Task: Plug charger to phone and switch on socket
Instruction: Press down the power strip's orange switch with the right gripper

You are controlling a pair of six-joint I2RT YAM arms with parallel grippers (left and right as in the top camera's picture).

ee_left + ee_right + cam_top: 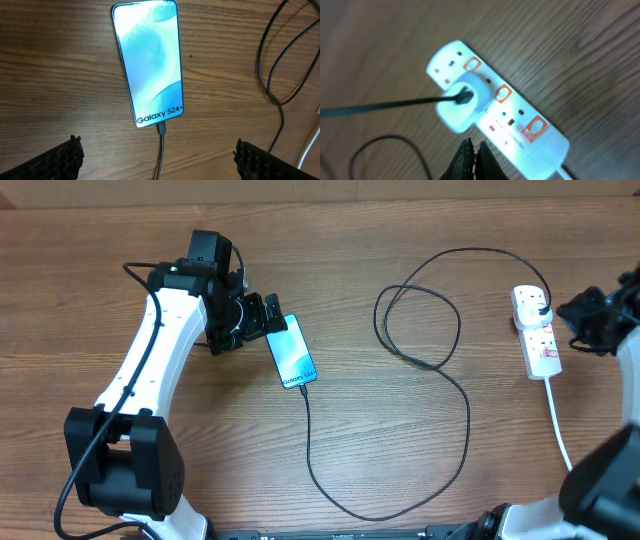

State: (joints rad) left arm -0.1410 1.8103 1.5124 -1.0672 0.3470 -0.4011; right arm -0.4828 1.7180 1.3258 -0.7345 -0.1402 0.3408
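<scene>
- Right gripper [472, 159]: fingers pressed together, pinching nothing, hanging at 6 o'clock in its wrist view, just short of the power strip.
- Power strip [547, 142]: lying on the wooden table [150, 480] at 3 o'clock overhead, with a white plug [457, 112] sitting in its middle outlet.
- Middle red switch [503, 93]: showing at 2 o'clock of the plug and judged the target. The closed tips should be coming down square on it, clearing the plug and neighbouring switches.
- Charger cable [466, 430]: looping across toward the phone.
- Galaxy S24+ phone [150, 65]: lying at 10 o'clock overhead, with the connector seating in its lettered edge.
- Left gripper [262, 317]: fingers spread, holding nothing, hovering just beside the phone.
</scene>
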